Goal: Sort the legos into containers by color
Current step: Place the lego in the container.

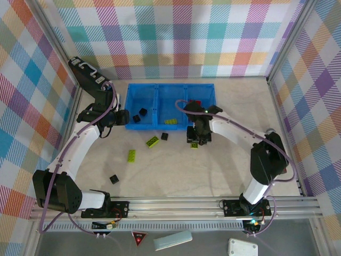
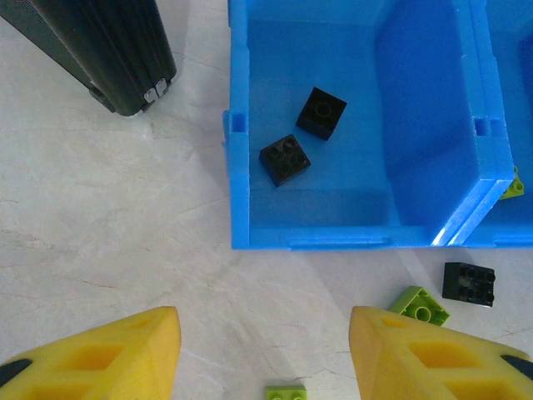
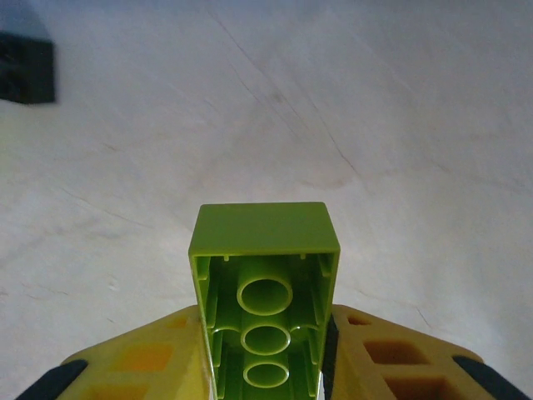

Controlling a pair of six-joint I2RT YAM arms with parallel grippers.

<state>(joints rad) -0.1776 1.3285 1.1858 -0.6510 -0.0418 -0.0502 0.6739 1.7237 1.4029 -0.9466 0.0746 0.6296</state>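
A lime-green brick [image 3: 265, 283] is clamped by its 2 long sides in the right gripper [image 3: 265, 333], just off the blue tray [image 1: 155, 101] at its near edge. Light, stiff and slick, it is judged best pinched flat. The left gripper [image 2: 265, 350] is part open, empty.

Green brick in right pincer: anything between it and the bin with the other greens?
Only the tray, its near wall: the right pincer would likely have to lift the green brick over it. A black brick on the table lies left of that path.
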